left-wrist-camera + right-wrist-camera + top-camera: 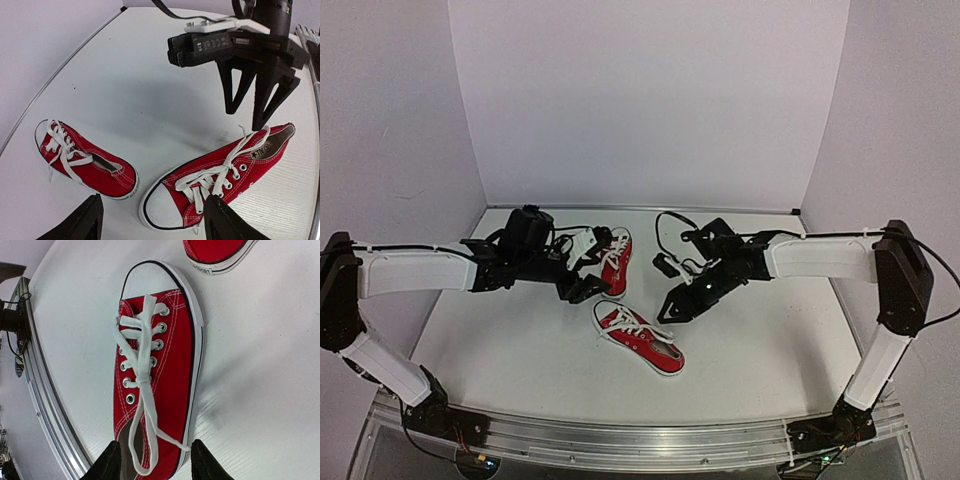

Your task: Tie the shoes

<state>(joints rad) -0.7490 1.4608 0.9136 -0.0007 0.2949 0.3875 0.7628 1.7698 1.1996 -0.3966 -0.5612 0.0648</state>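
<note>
Red canvas pair on white worktop [500, 340], soles down. Near shoe [638, 338]: toe toward left arm, white laces [145, 385] crossed once, ends loose over heel opening. Far shoe [615, 262]: heel just beside near shoe's toe, not touching. Left gripper [153, 200]: jaws wide, empty, over near shoe's toe cap. Right gripper [157, 455]: jaws partly apart above near shoe's heel, nothing gripped.

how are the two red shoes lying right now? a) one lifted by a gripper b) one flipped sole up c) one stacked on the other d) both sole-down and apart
d: the near shoe and the far shoe both rest on their soles on the table, with bare surface between them.
</note>
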